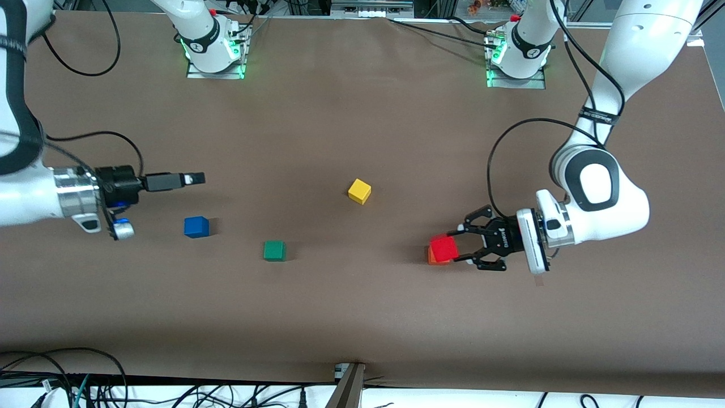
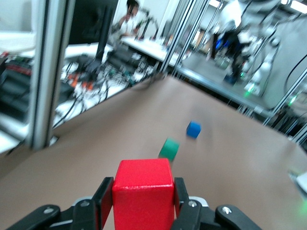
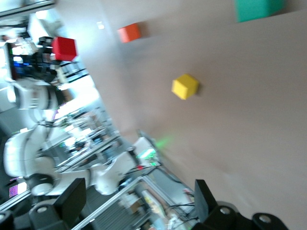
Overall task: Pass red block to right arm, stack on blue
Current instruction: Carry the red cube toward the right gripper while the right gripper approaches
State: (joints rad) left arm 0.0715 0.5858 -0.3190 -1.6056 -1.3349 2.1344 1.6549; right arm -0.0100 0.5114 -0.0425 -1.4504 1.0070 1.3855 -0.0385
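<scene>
The red block (image 1: 443, 247) is held between the fingers of my left gripper (image 1: 451, 248), which is shut on it, up in the air over the orange cube (image 1: 432, 258). In the left wrist view the red block (image 2: 143, 194) fills the gap between the jaws. The blue cube (image 1: 196, 226) sits on the table toward the right arm's end; it also shows in the left wrist view (image 2: 193, 129). My right gripper (image 1: 195, 179) is open and empty, held level above the table close to the blue cube. The right wrist view shows the red block (image 3: 64, 48) far off.
A green cube (image 1: 274, 250) lies between the blue and orange cubes. A yellow cube (image 1: 359, 191) lies near the table's middle, farther from the front camera. The orange cube is partly hidden under the red block. The brown table (image 1: 362, 317) has bare room along its front edge.
</scene>
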